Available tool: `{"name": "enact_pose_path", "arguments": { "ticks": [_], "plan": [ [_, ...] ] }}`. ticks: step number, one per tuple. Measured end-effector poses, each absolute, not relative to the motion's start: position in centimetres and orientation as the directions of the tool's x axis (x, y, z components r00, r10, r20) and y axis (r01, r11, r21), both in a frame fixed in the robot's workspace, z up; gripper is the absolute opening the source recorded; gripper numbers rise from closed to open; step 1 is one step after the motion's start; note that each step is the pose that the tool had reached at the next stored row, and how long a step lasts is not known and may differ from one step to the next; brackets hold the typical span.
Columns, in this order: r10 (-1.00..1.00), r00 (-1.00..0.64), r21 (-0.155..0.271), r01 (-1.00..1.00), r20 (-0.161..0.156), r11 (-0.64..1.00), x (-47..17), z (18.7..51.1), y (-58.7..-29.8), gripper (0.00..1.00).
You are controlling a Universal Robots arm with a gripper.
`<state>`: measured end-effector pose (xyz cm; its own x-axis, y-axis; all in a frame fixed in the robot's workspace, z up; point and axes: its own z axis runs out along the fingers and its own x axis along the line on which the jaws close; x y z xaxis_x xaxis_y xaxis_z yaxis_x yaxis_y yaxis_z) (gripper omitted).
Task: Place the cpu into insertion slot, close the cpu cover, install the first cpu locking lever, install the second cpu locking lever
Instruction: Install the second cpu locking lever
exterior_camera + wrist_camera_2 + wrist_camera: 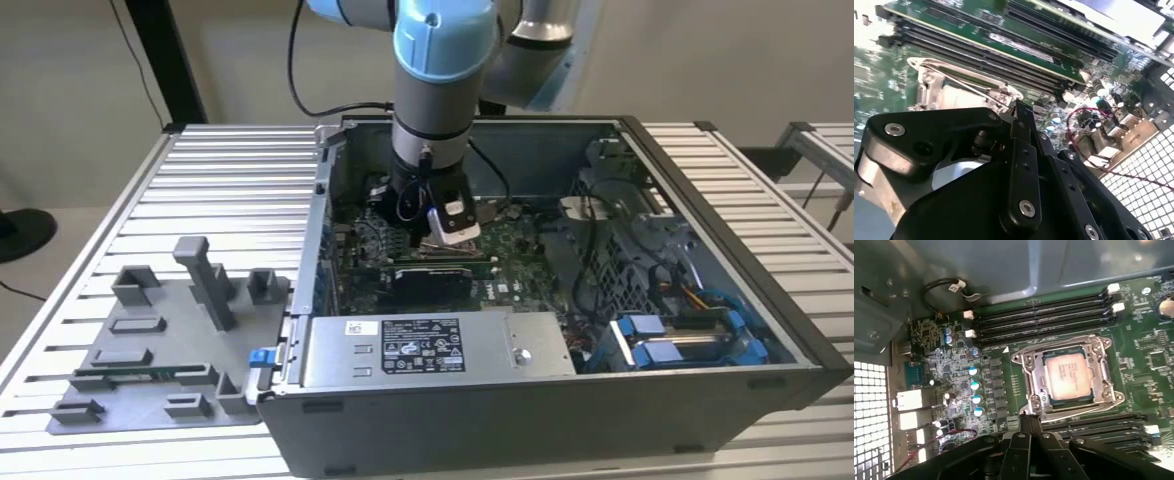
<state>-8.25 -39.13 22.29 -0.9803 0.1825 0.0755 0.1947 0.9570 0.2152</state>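
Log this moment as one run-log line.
cpu: seated in insertion slot | cpu cover: closed over it | gripper: fingers shut, empty, at cover edge

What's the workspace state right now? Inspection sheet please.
Surface: slatted metal table carrying an open computer case.
Job's things: cpu seated in the insertion slot; cpu cover lies closed around it.
Clutter: grey fixture tray beside the case, at the exterior view's left.
Tool: tool down inside the case, fingertips together at the cover's edge.
Cables: red wire on the green circuit board; black cable behind the arm.
Surroundings: plain wall, another slatted table at the right edge, black pole and stand base at the left.
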Motion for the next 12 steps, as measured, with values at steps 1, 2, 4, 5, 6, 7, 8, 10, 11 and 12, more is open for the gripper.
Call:
{"name": "enact_pose_path", "arguments": {
  "ticks": [1,2,4,5,6,7,8,10,11,12],
  "plan": [
    [0.183,-0.98,0.216,0.195,0.075,0.957,-8.4,22.1,-39.1,0.0],
    [0.183,-0.98,0.217,0.195,0.075,0.956,-8.5,22.0,-39.1,0.0],
    [0.183,-0.98,0.218,0.196,0.075,0.956,-8.5,21.7,-39.1,0.0],
    [0.183,-0.98,0.22,0.195,0.075,0.956,-8.5,21.6,-39.1,0.0],
    [0.183,-0.98,0.221,0.195,0.074,0.955,-8.5,21.4,-39.1,0.0],
    [0.183,-0.98,0.223,0.195,0.073,0.955,-8.5,21.3,-39.1,0.0],
    [0.183,-0.98,0.224,0.195,0.073,0.955,-8.5,21.2,-39.1,0.0],
    [0.183,-0.98,0.226,0.195,0.073,0.954,-8.5,20.9,-39.1,0.0],
    [0.183,-0.98,0.226,0.195,0.073,0.954,-8.5,20.8,-39.1,0.0],
    [0.183,-0.98,0.227,0.195,0.073,0.954,-8.5,20.7,-39.0,0.0]
  ]
}}
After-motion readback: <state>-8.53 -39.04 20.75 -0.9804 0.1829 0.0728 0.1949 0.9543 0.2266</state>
